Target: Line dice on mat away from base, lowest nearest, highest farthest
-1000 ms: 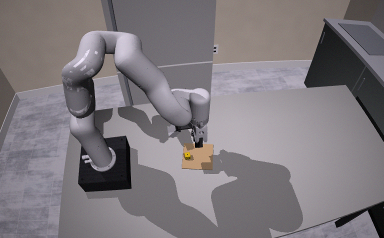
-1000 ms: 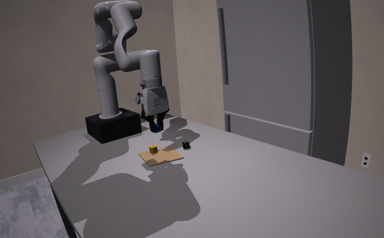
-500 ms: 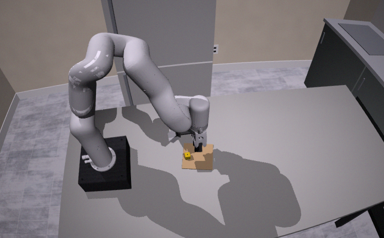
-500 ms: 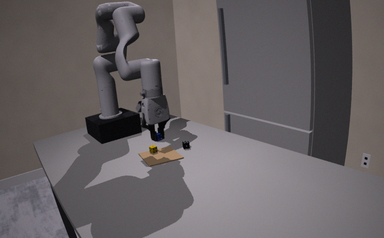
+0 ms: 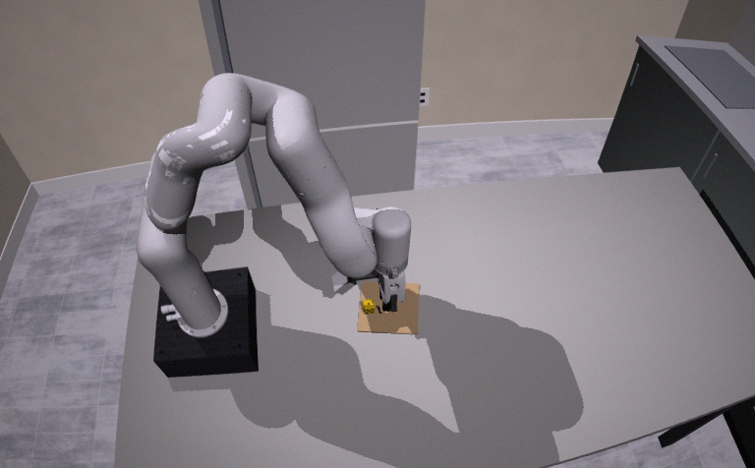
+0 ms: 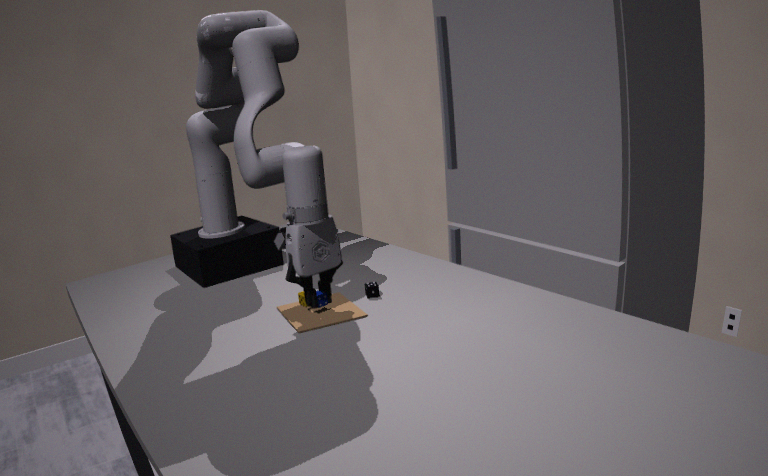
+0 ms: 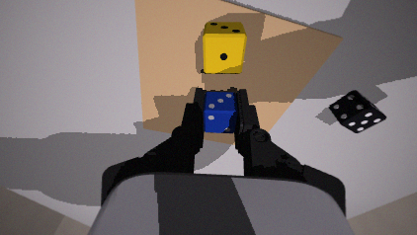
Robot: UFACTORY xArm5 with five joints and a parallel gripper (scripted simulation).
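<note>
At the left of the top view, you have the robot's black base block (image 5: 238, 349) (image 6: 239, 260) on the table (image 5: 543, 232) (image 6: 493, 367) (image 7: 49, 89), the point your line should lead away from. Right of it, near the centre, lies the tan mat (image 5: 406, 320) (image 6: 327, 319) (image 7: 168, 59). The yellow die (image 5: 369, 307) (image 6: 302, 298) (image 7: 223, 53) rests on its base-side part, apparently one pip up; that suits the lowest number, nearest the base.

Next to the right, your gripper (image 5: 390, 307) (image 6: 318, 300) (image 7: 219, 102) is grasping the blue die (image 6: 320, 297) (image 7: 219, 118) by two opposite sides, low over the mat beyond the yellow one, presumably for the middle place (whether it touches the mat, you cannot tell). Two of its faces show, one with three pips.

At the right of the wrist view, the black die (image 6: 372, 289) (image 7: 357, 113) sits off the mat, on the table. It seems to be the highest, so it should go farthest, leaving you room past the blue one.

Your count: three dice, one of each colour, with one resting on the mat, one gripped and one on the table; one mat; one gripper.
</note>
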